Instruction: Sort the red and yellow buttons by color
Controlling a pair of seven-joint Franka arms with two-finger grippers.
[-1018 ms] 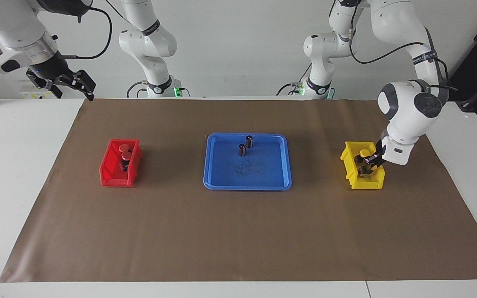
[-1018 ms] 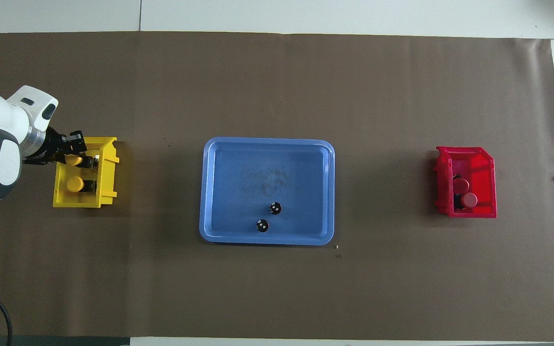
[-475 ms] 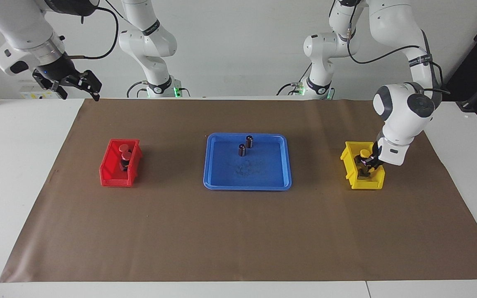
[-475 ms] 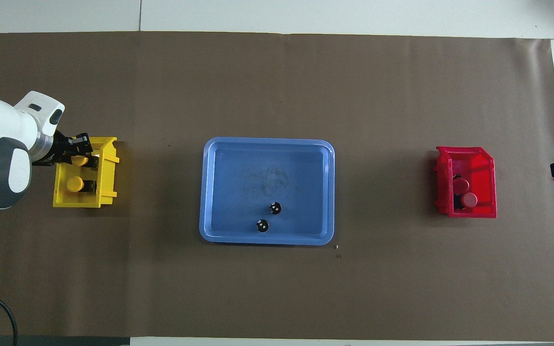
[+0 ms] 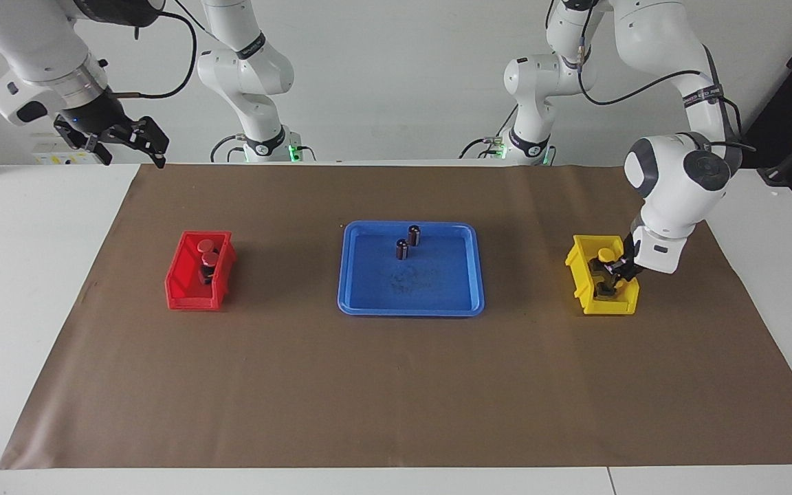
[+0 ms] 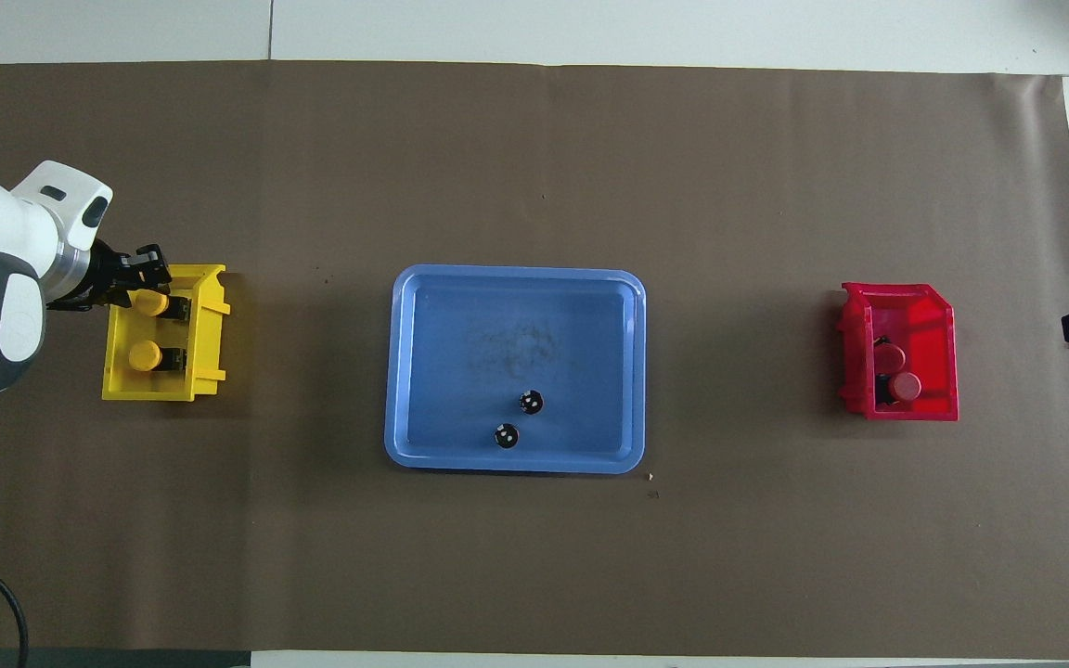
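The yellow bin [image 6: 163, 345] sits toward the left arm's end of the table with both yellow buttons inside: one [image 6: 144, 355] rests on its side nearer the robots, the other [image 6: 154, 302] lies at the bin's end farther from the robots. The left gripper [image 5: 619, 265] is right down at that bin, its fingers at the second yellow button; they are opening to let go of it.

At the right arm's end, the red bin [image 5: 198, 271] holds the two red buttons, one [image 5: 205, 245] nearer the robots and one [image 5: 210, 259] just beside it, their caps close together.

Between the bins lies the blue tray [image 5: 368, 289]. In it stand two dark cylinders with silvery tops, one [image 5: 414, 235] and its neighbour [image 5: 402, 249], both upright in the part of the tray nearer the robots. The rest of the tray floor shows only a faint scuffed patch.

The right gripper [image 5: 136, 139] hangs high by the middle of the brown mat's edge at its own end of the table, fingers spread wide with nothing in them; that arm waits.

Wide stretches of mat lie between tray and bins, and a broad band runs along the mat's edge farthest from the robots. White tabletop [image 5: 18, 275] frames the mat at both ends.

A dark band on the left arm carries white lettering, too small to read.
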